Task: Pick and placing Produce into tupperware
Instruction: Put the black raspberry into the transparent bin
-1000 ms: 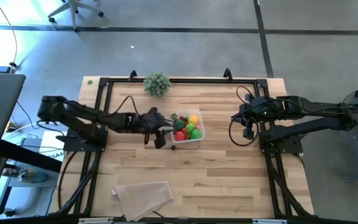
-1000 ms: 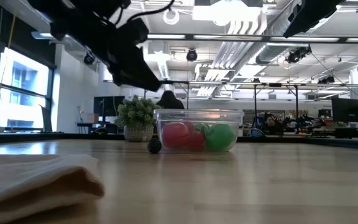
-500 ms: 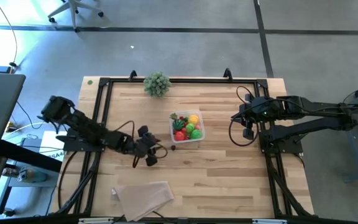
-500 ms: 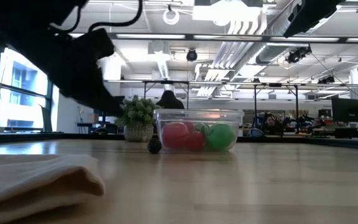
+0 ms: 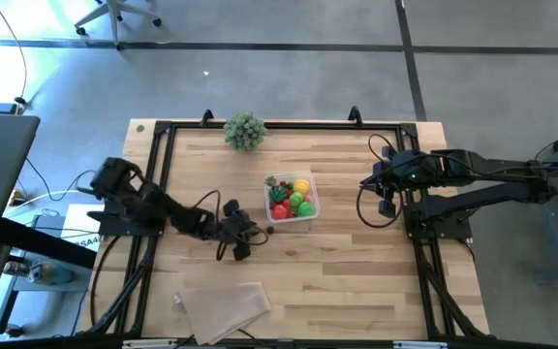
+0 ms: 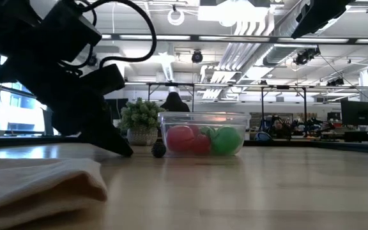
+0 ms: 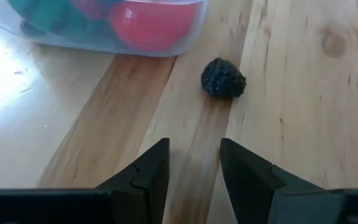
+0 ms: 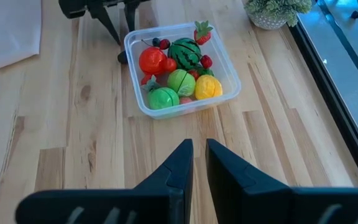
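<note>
Tupperware (image 5: 292, 197) full of produce (image 8: 178, 74), dark berry (image 7: 223, 78) outside, left tool (image 7: 191, 163) half-open, empty

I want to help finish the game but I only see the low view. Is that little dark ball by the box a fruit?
Observer: Yes, the left wrist view shows a bumpy dark berry on the wood, outside the tupperware.
Operator: Is the gripper holding anything?
Observer: No, the left gripper is open and empty, with the berry ahead of it.
Operator: What's hiding in the box?
Observer: A striped watermelon and a yellow fruit.
</note>
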